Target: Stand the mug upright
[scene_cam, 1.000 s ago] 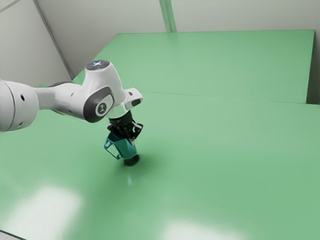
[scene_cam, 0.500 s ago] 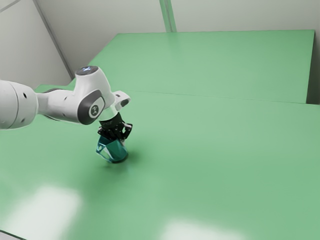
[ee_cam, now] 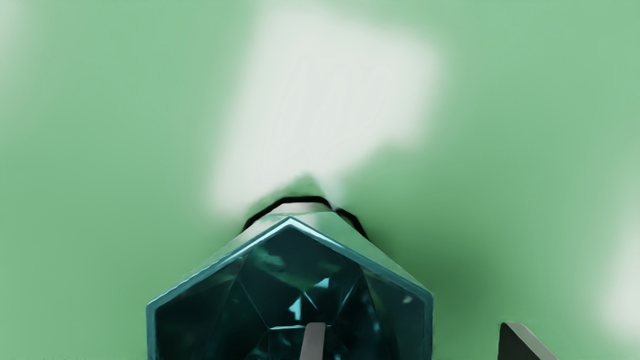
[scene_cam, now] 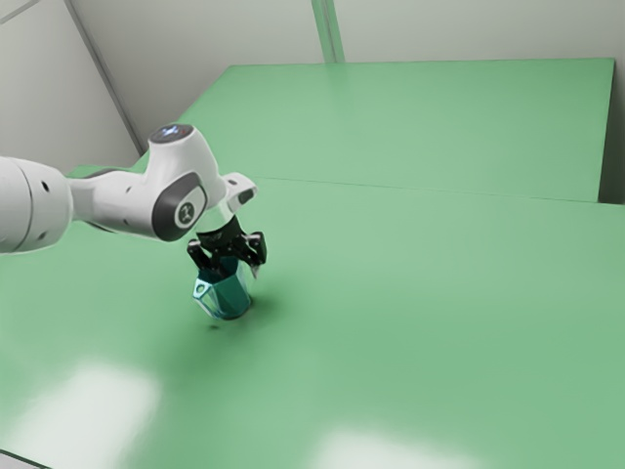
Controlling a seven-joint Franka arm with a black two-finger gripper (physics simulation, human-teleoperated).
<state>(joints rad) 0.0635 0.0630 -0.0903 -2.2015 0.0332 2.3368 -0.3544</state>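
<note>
On the glossy green table (scene_cam: 439, 313) here's the teal mug (scene_cam: 229, 296), mouth up, perhaps leaning a touch, the gripper (ee_cam: 414, 330) spread wide, one finger at its mouth, one outside, so any sideways drift could snag the wall and topple it.

Mug (ee_cam: 287, 295) cropped in wrist view, arm (scene_cam: 117, 203) cropped

it looks like a robot lab or test room, though the exact kind is hard to tell: a jointed white and dark-grey robot arm (scene_cam: 117, 200) reaches over a broad, glossy green surface (scene_cam: 439, 293), near a plain pale-grey wall (scene_cam: 469, 29) with a vertical green strip (scene_cam: 329, 29).
</note>
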